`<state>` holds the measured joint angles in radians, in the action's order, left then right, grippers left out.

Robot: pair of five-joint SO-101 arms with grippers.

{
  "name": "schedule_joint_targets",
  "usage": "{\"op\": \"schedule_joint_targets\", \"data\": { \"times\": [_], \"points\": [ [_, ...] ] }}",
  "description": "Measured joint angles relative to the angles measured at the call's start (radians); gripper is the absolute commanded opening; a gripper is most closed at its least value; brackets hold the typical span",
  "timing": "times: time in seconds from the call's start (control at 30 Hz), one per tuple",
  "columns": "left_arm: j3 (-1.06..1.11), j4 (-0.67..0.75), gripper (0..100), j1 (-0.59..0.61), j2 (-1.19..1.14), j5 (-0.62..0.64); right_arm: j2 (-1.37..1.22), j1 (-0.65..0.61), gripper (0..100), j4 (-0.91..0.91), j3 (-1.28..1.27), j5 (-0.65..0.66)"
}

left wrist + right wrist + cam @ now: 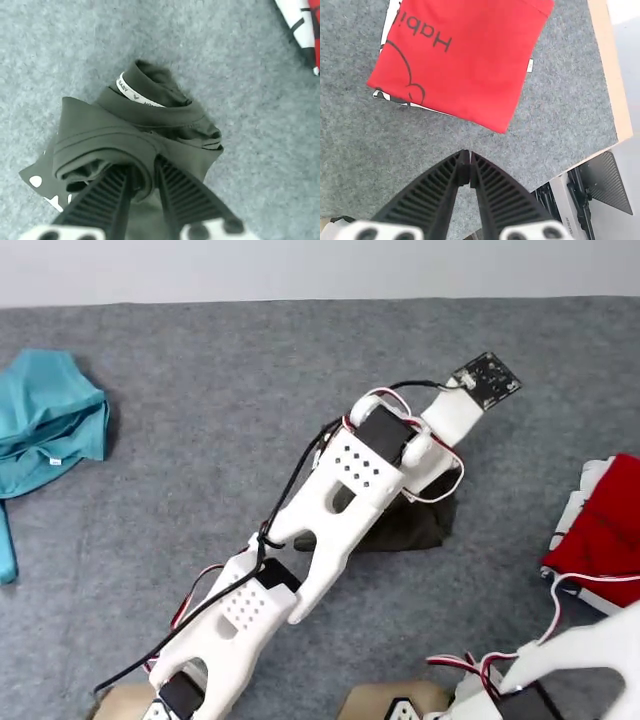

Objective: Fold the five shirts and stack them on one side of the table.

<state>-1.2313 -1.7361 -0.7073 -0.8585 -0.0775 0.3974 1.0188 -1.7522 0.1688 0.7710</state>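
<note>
A dark grey-green shirt (pixel 145 125) lies bunched on the grey mat near the table's middle, its collar with a white label facing up. In the high view the dark shirt (pixel 425 525) pokes out from under the left arm (pixel 340 500). My left gripper (pixel 143 176) is shut on a folded edge of this shirt. A folded red shirt (pixel 465 55) lies on a white one (pixel 390 25) at the right side, also the red shirt (pixel 608 530) in the high view. Just short of it, my right gripper (pixel 466 167) hovers over bare mat, shut and empty. A crumpled teal shirt (pixel 45 420) lies at the far left.
The wooden table edge (pixel 612 80) runs close beside the red stack, with floor and a dark rack beyond. The right arm (pixel 560 665) sits at the lower right. Grey mat (pixel 200 370) lies bare between the teal shirt and the left arm.
</note>
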Motion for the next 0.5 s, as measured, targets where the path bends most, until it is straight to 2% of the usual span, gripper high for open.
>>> {"op": "schedule_joint_targets", "data": {
  "times": [0.33, 0.5],
  "points": [
    [-0.003, 0.081, 1, 0.0, -0.052, 0.006, 0.0, 0.0, 1.0, 0.0, 0.0, 0.0],
    [-0.003, 0.081, 14, 0.0, -0.083, 0.006, 0.0, 0.0, 1.0, 0.0, 0.0, 0.0]
  ]
}}
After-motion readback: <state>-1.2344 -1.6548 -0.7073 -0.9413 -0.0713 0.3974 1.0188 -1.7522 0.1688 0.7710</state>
